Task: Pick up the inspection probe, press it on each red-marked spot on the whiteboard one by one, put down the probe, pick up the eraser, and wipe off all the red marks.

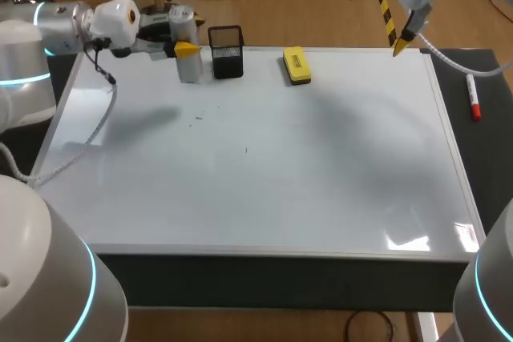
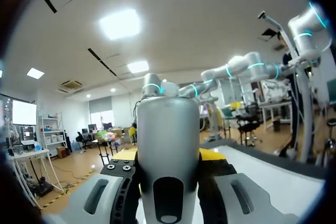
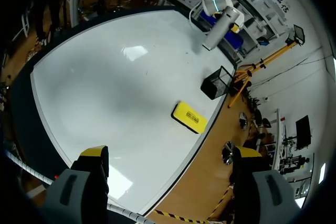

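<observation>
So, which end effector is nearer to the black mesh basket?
Left. The left end effector is right beside the black mesh basket; the right end effector hangs far off, past the yellow eraser.

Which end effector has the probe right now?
The left end effector, shut on the silver probe; the right end effector is open and empty.

Our table [image 1: 490, 146] carries a whiteboard [image 1: 256, 174] holding a yellow eraser [image 1: 296, 66] and black mesh holder [image 1: 227, 54]; a marker [image 1: 474, 98] lies beside it.
</observation>
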